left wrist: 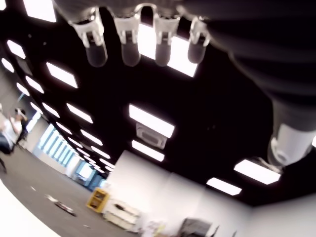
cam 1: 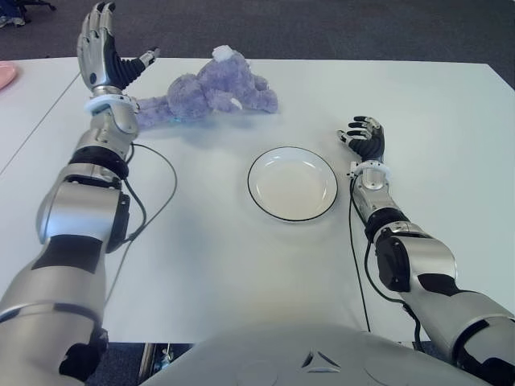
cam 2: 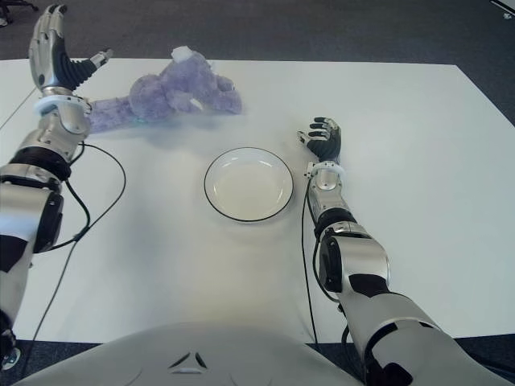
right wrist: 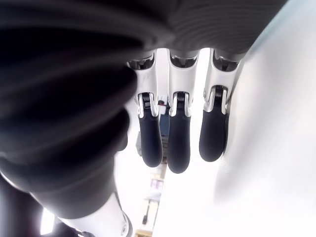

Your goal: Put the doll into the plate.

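Left hand open beside doll, apparently untouching.

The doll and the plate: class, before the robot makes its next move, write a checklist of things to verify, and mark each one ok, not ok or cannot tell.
1. Doll in reach of the left robot hand: ok, it lies just beside the raised hand.
2. Left robot hand free to grasp: ok, fingers spread, holding nothing.
3. Doll gripped: not ok, not yet.
4. Plate empty: ok.
5. Right robot hand clear of the plate: ok, it shows to the plate's right, apart.
6. Doll's weight or stiffness: cannot tell.
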Motion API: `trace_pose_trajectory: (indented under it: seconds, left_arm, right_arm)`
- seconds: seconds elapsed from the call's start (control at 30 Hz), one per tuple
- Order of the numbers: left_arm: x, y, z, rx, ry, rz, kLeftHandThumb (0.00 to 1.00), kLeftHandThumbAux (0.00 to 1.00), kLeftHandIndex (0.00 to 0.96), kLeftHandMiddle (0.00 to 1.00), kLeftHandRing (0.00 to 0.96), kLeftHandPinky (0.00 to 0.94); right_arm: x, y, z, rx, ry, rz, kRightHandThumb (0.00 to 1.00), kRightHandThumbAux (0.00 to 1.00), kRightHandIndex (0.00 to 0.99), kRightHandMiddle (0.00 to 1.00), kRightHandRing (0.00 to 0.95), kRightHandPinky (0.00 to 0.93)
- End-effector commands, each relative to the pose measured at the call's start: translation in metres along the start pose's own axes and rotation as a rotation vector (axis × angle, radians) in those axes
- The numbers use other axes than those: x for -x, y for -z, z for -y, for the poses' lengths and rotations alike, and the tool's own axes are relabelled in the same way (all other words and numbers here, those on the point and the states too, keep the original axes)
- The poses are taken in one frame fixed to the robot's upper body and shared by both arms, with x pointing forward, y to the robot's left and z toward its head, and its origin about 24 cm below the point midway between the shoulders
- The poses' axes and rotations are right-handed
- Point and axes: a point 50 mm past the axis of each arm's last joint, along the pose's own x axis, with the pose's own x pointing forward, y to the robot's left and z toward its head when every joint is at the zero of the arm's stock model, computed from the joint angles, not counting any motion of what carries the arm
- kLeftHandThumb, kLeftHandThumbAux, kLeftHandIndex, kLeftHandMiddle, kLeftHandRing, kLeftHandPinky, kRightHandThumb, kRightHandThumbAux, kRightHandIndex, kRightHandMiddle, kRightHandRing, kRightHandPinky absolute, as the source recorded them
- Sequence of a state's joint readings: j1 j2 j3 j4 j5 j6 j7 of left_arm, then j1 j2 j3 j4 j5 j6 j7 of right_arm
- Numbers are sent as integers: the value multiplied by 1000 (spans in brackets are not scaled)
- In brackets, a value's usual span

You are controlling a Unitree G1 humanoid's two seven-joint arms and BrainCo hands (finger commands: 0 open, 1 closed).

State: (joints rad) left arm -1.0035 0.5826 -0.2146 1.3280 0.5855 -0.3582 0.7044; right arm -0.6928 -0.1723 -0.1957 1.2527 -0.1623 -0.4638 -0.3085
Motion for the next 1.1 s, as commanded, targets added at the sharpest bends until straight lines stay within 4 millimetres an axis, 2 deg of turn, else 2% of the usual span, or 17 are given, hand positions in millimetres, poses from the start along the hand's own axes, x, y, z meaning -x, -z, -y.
trace_pose_trajectory:
  seconds: [0.03, 0.23, 0.27, 0.4, 0.53, 0.77, 0.97, 1.1]
  left_arm:
    - [-5, 3, -3, -162, 86, 50, 108, 493, 12, 0, 0, 0]
    - [-7, 7, -3, -293, 184, 92, 103, 519, 37, 0, 0, 0]
    - [-7, 7, -2, -320, 206, 104, 146, 503, 69, 0, 0, 7]
    - [-4, 13, 1, -447, 326, 148, 148, 542, 74, 0, 0, 1]
    - [2, 19, 7, -503, 419, 153, 167, 545, 95, 0, 0, 0]
    - [32, 36, 34, -620, 658, 141, 184, 554, 116, 0, 0, 0]
    - [45, 34, 49, -599, 797, 117, 150, 551, 86, 0, 0, 0]
    - [64, 22, 73, -560, 910, 146, 89, 544, 31, 0, 0, 0]
  right_arm:
    - [65, 92, -15, 67, -75, -407, 269, 914, 298, 370, 414, 456]
    - [65, 92, -17, 63, -80, -406, 274, 913, 300, 369, 408, 439]
    - [64, 92, -17, 62, -81, -406, 279, 913, 302, 368, 406, 434]
    - [64, 91, -17, 52, -86, -412, 293, 914, 302, 364, 397, 423]
    - [64, 91, -17, 47, -89, -414, 286, 912, 289, 359, 393, 427]
    - [64, 91, -17, 63, -89, -406, 252, 915, 283, 362, 404, 452]
    - [64, 91, -17, 65, -90, -400, 253, 920, 288, 366, 411, 458]
    - [64, 90, -18, 67, -88, -394, 274, 923, 295, 369, 413, 458]
